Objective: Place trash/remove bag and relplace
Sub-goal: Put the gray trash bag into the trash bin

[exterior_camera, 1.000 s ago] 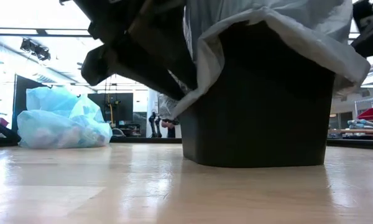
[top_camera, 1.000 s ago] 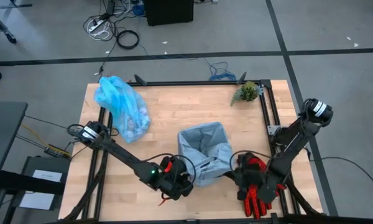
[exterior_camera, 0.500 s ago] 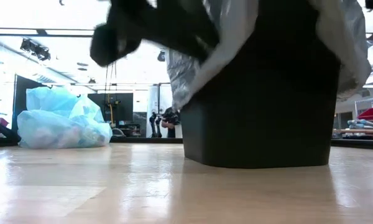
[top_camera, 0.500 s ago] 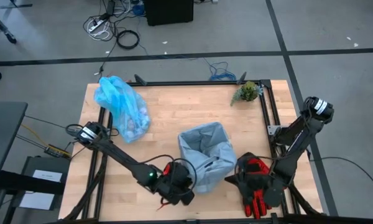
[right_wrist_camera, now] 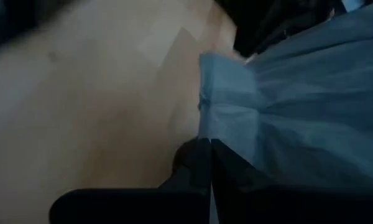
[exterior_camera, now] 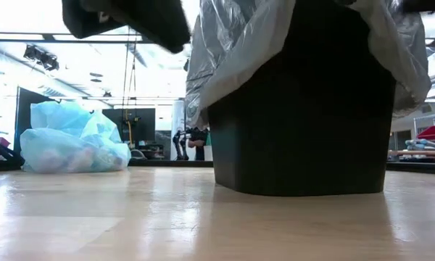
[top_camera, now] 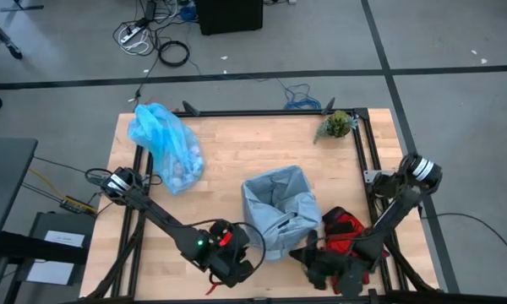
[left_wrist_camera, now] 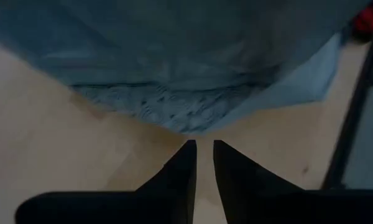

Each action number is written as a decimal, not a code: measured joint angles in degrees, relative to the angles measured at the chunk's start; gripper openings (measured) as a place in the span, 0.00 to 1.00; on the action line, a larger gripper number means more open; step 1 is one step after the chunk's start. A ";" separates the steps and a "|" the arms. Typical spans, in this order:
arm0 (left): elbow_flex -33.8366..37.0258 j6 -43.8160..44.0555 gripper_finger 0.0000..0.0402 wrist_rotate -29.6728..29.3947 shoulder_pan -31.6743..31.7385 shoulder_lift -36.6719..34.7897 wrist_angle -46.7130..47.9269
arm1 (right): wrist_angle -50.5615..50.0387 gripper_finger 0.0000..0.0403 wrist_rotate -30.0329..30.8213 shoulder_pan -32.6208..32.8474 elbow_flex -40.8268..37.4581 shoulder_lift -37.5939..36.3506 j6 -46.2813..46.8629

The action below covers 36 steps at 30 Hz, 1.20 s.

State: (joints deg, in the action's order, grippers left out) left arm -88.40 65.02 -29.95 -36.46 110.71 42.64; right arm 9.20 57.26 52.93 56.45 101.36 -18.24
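We judged the right end effector (right_wrist_camera: 210, 163), clamped on the grey-blue liner (top_camera: 277, 201), might tear it or tip the bin (exterior_camera: 301, 116), while the left end effector (left_wrist_camera: 201, 163) stood nearly together, empty.

no readable text, labels, brand marks, numbers or signs on anything in any view

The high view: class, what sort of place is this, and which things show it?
Probably a robotics lab or workshop: a framed wooden table on a grey taped floor, loose cables lying about, and two arms working at a lined bin.
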 joint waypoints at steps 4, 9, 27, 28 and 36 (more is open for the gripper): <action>-0.04 -0.15 0.16 2.81 -1.61 0.12 -0.77 | -0.22 0.00 4.67 -2.23 2.87 3.61 -3.92; -0.09 1.31 0.16 2.22 -4.74 0.12 -0.39 | -0.01 0.00 9.45 -2.86 6.12 3.42 -9.75; -0.07 6.00 0.16 -0.05 -6.68 0.12 3.42 | -3.30 0.00 10.84 -4.65 7.63 1.02 -11.06; -0.07 5.98 0.16 -0.05 -6.67 0.12 3.27 | -3.44 0.00 10.89 -5.33 7.35 1.43 -9.78; -0.04 7.27 0.16 0.06 -6.67 0.12 3.08 | -8.29 0.00 8.49 -6.97 4.79 1.66 -1.87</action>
State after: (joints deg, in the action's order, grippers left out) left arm -88.44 72.30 -29.89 -43.13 110.83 45.72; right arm 0.90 65.75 45.95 61.24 103.02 -20.11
